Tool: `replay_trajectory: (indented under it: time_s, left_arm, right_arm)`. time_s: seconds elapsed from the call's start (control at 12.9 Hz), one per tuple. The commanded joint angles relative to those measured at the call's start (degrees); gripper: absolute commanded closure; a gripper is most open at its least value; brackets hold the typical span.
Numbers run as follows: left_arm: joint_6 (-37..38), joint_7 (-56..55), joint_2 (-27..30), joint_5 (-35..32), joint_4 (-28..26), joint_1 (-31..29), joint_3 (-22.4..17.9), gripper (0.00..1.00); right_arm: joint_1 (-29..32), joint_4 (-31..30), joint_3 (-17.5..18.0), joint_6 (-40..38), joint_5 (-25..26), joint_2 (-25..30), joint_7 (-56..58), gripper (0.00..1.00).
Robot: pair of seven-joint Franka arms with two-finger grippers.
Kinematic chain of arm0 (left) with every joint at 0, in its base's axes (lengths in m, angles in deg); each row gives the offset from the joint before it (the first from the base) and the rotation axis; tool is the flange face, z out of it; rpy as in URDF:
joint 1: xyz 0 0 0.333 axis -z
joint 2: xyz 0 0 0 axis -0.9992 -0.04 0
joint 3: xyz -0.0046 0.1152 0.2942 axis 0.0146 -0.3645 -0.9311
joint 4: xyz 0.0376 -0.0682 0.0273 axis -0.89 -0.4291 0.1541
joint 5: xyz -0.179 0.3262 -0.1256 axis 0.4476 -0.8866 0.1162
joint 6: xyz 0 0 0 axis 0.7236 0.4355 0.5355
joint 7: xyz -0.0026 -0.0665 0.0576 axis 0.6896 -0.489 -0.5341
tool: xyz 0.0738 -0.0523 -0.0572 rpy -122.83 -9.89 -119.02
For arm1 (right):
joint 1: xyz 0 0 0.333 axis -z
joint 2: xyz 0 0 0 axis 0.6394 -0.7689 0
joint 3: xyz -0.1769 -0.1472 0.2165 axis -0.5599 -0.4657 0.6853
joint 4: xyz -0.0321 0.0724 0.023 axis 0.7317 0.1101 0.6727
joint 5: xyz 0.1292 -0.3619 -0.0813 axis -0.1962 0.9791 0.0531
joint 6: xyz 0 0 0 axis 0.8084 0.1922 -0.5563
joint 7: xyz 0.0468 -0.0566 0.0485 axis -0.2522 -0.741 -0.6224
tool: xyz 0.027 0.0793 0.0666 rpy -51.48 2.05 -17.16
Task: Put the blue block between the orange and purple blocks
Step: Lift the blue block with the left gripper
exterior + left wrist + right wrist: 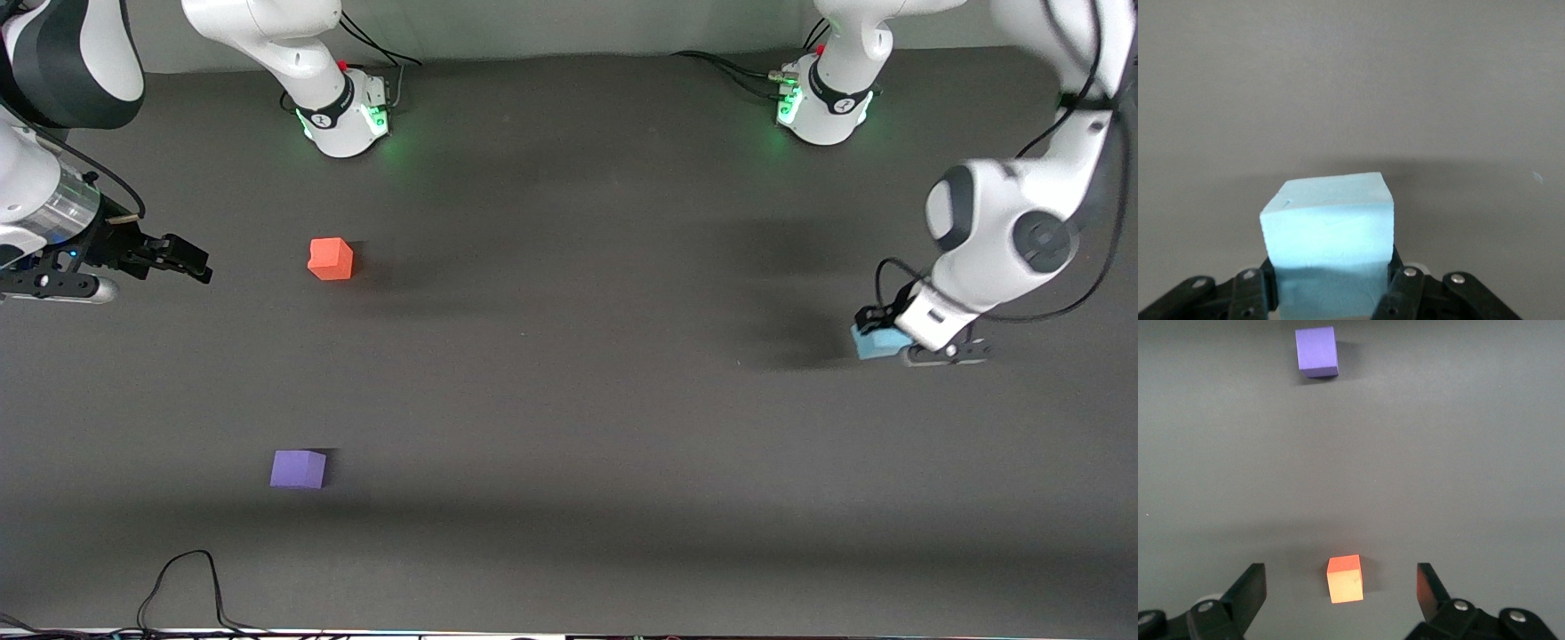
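Note:
The blue block (pixel 876 343) is at the left arm's end of the table, between the fingers of my left gripper (pixel 877 331). In the left wrist view the fingers (pixel 1403 287) press both sides of the block (pixel 1328 227), well above the mat. The orange block (pixel 331 259) and the purple block (pixel 298 468) sit apart toward the right arm's end, the purple one nearer the front camera. My right gripper (pixel 188 260) hangs open and empty beside the orange block. Its wrist view shows the orange block (pixel 1345 579) between its open fingers (pixel 1248 593), below them, and the purple block (pixel 1317 351).
The dark mat (pixel 569 373) lies bare between the orange and purple blocks. A black cable (pixel 182 582) loops at the table's front edge. The two arm bases (pixel 342 111) stand along the back edge.

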Motion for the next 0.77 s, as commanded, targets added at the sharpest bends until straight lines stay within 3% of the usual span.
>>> replay_trajectory:
  time_s: [0.0,0.23,0.39,0.54,0.7]
  left_arm:
    - [18.37,-1.05,11.70,-0.14,4.63,0.59,-0.32,1.00]
    - [35.03,-1.14,12.95,-0.14,18.00,0.59,-0.32,1.00]
    - [38.31,-2.80,12.86,0.12,21.89,0.94,1.07,1.00]
    - [39.81,-7.62,11.82,0.92,25.31,1.56,5.71,1.00]
    - [39.64,-19.61,7.79,1.00,30.22,3.13,13.61,1.00]
  right_arm:
    - [-0.21,4.73,0.40,-5.60,-0.23,1.08,-0.60,0.00]
    - [-0.30,5.80,0.40,-6.95,-0.24,1.51,-0.42,0.00]
    - [-0.30,5.80,0.14,-6.60,-0.24,1.43,-0.33,0.00]
    - [-0.03,5.80,-0.48,-5.81,-1.46,0.55,2.02,0.00]
    - [0.14,5.80,-1.71,-5.37,-2.69,-0.06,4.23,0.00]
